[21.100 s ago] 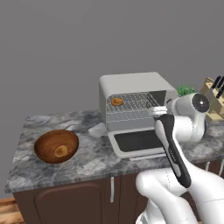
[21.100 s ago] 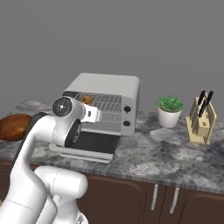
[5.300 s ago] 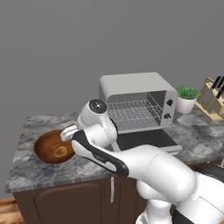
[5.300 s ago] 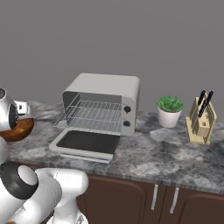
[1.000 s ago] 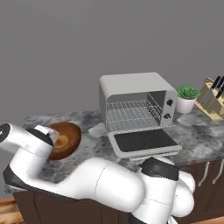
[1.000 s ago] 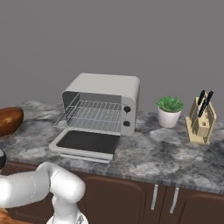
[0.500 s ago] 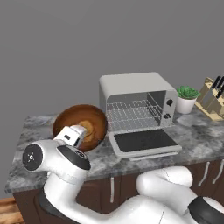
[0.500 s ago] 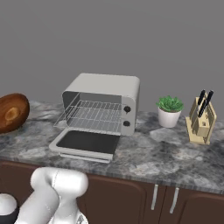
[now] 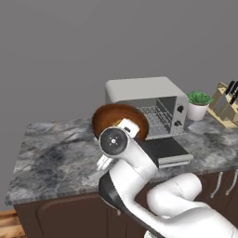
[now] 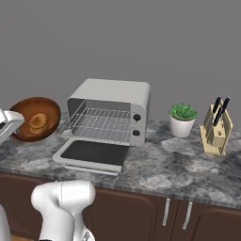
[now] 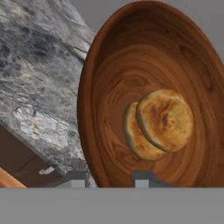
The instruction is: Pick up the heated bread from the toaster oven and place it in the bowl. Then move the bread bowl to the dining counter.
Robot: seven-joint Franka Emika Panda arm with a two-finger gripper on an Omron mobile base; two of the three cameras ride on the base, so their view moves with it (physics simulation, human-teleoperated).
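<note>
A: What does the left base view give?

B: The bowl (image 9: 120,121) is lifted off the grey marbled counter (image 9: 56,153), tipped steeply so its inside faces the camera, in front of the toaster oven (image 9: 148,108). The arm's wrist covers the bowl's lower edge. The oven door hangs open and the wire rack is bare. A potted plant (image 9: 199,104) and a knife block (image 9: 226,104) stand to the right.

A: And from the right base view?

B: The bowl sits at the left edge, up in the air and tilted toward the camera, well left of the oven. The heated bread (image 10: 37,121) shows as a pale round patch at its centre.

A: The hand view?

B: The bread (image 11: 159,123) rests against the bowl's inner centre; the bowl's rim runs down between the two finger tips (image 11: 77,178). The jaws (image 11: 109,178) are clamped on the bowl's rim, one tip outside, one inside. Marbled counter lies beyond on the left.
</note>
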